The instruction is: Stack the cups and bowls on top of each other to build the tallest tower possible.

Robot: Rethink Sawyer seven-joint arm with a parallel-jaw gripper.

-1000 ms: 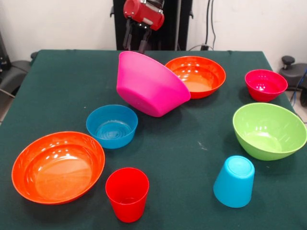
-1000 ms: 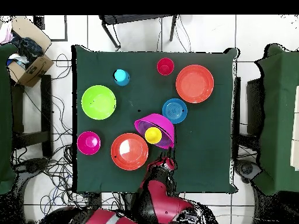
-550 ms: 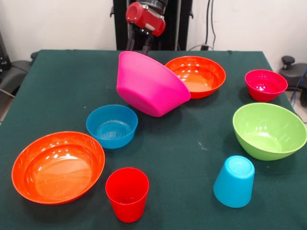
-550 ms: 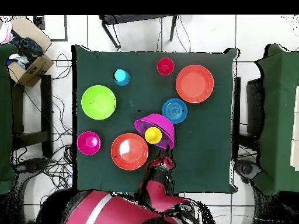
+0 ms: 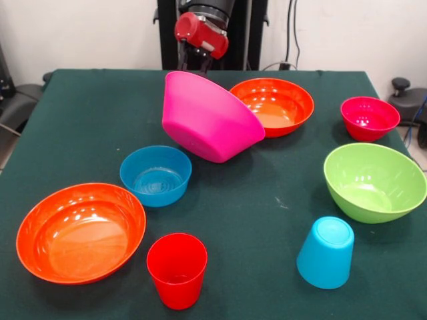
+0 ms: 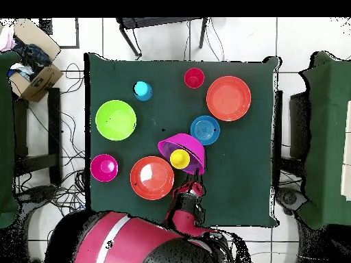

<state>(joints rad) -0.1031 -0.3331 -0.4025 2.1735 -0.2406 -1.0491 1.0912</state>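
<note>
— Where's the large glossy magenta plastic bowl (image 5: 210, 119)?

— Tipped on its side mid-table, against the orange plastic bowl (image 5: 275, 105); yellow tumbler (image 6: 179, 159) inside.

— Handling?

— Probably light, stiff, slippery; pinch the thin rim.

— The gripper (image 5: 192, 61)?

— Behind it, empty; its fingers are spread wide.

Even, fairly bright indoor light falls from above, and the glossy plastic throws white glints, strongest inside the near orange bowl (image 5: 81, 233) and on the inside bottom of the lime green bowl (image 5: 374, 181). Shadows on the green table (image 5: 267, 220) are soft and short, darkest under the tilted magenta bowl (image 5: 207, 117) and beside the light blue cup (image 5: 325, 253). The front view is sharp across the tabletop, with the red gripper (image 5: 193, 61) at the top edge a little soft, and the overhead view is flatter, with weak shadows
</note>
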